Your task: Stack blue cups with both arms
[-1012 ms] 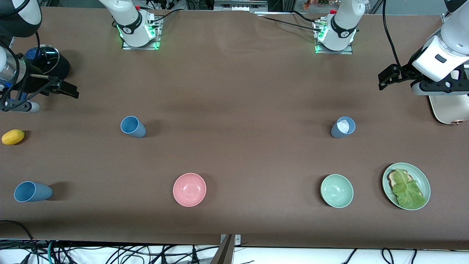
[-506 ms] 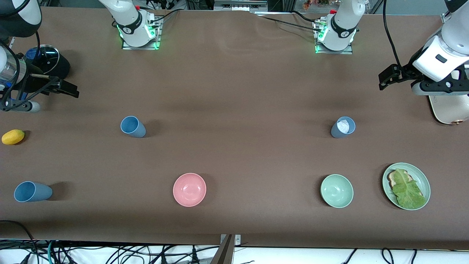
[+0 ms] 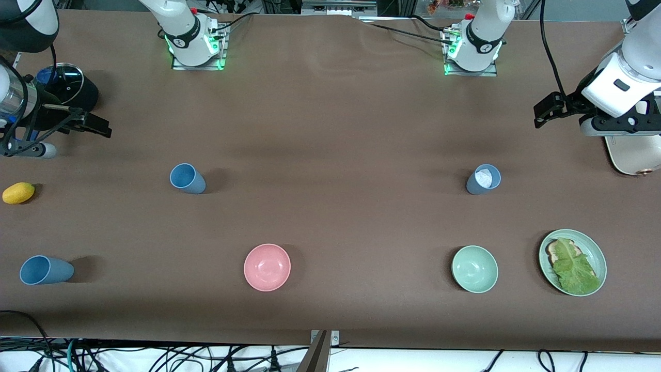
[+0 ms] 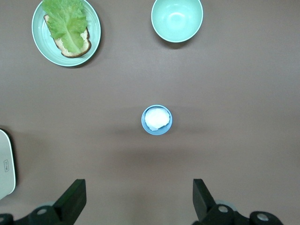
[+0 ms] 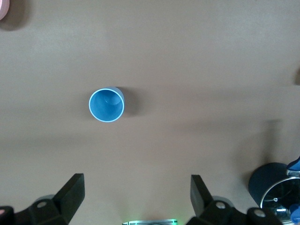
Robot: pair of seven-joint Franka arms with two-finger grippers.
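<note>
Three blue cups stand on the brown table. One cup (image 3: 187,178) toward the right arm's end shows empty in the right wrist view (image 5: 107,104). A second cup (image 3: 45,270) stands nearer the front camera at that end. The greyer-blue cup (image 3: 483,179) toward the left arm's end holds something white and crumpled, as the left wrist view (image 4: 157,119) shows. My right gripper (image 3: 98,127) is open and empty, up over the table by the black pot; its view (image 5: 137,185) shows bare table between the fingers. My left gripper (image 3: 545,111) is open and empty, up beside the cream appliance, with bare table between its fingers (image 4: 139,187).
A pink bowl (image 3: 267,267) and a green bowl (image 3: 474,268) sit near the front edge. A green plate (image 3: 599,258) carries bread and lettuce. A yellow fruit (image 3: 18,192), a black pot with a glass lid (image 3: 67,88) and a cream appliance (image 3: 632,155) sit at the table's ends.
The left arm's hand has shifted very slightly. The cups and the right arm have not moved.
</note>
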